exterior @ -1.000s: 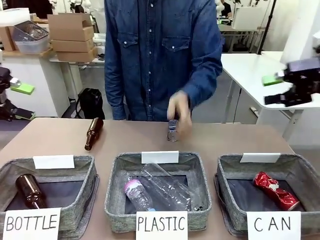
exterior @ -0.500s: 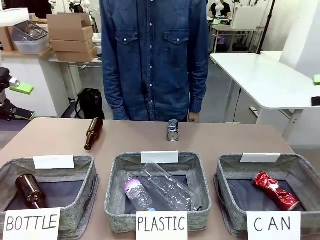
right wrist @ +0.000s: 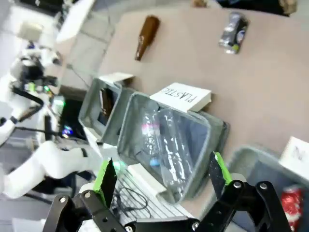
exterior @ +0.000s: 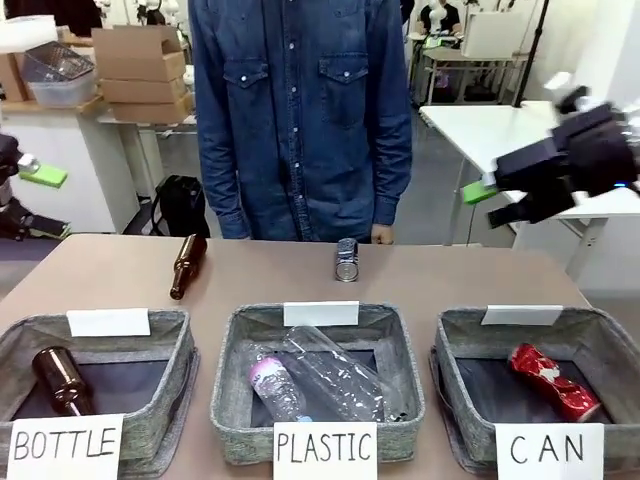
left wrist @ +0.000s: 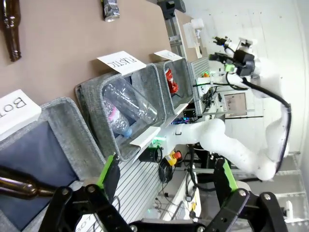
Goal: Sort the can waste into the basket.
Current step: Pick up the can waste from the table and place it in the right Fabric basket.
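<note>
A dark can (exterior: 346, 260) (left wrist: 110, 9) (right wrist: 231, 28) lies on its side on the brown table near the far edge, in front of the person. Nothing touches it. The red can (exterior: 553, 380) (left wrist: 170, 81) (right wrist: 289, 205) lies inside the grey CAN basket (exterior: 455, 345) (right wrist: 251, 162) at the front right. My right gripper (exterior: 492, 203) (right wrist: 161, 176) hangs open and empty, high above the table's right end and well clear of both cans. My left gripper (left wrist: 166, 171) (exterior: 35, 200) is open and empty too, off the table's left end above the BOTTLE basket.
A brown bottle (exterior: 187, 265) lies on the table at the far left. The BOTTLE basket (exterior: 165, 345) holds another brown bottle. The PLASTIC basket (exterior: 232, 345) in the middle holds clear bottles. A person (exterior: 300, 120) in a denim shirt stands at the far side.
The person's hand has let go of the dark can and drawn back. My right gripper swung out of the picture and has come back in at the upper right.
</note>
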